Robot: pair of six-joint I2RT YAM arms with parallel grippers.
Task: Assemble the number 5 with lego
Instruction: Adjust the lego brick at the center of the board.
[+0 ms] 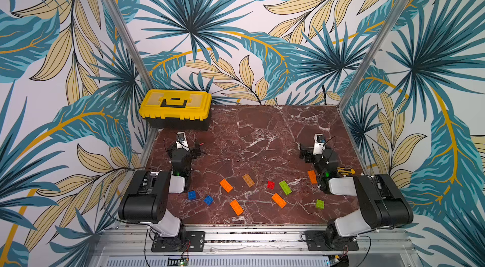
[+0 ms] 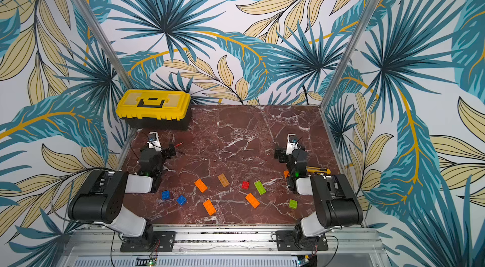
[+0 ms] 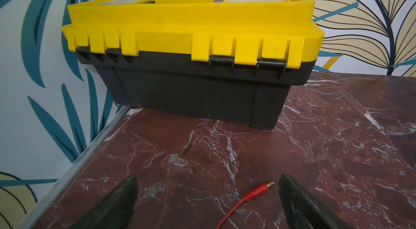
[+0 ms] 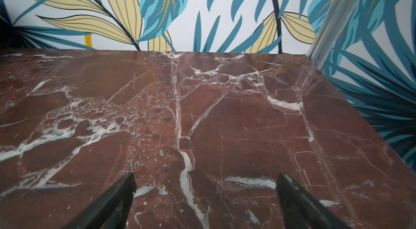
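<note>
Evidently, lego (image 1: 226,185) lies scattered across marble table (image 1: 262,131)

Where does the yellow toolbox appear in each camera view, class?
A top view: yellow toolbox at the table's far left corner, left of centre.
A top view: toolbox in the same corner, nearer the picture's left edge.
Left wrist: fills the upper middle.
Right wrist: not in it.
Shared landmark: the red marble tabletop.

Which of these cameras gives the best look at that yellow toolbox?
The left wrist view: the yellow toolbox sits close and large, its yellow lid shut on the black base. Both top views show it small, from above. The right wrist view shows none of it.
</note>
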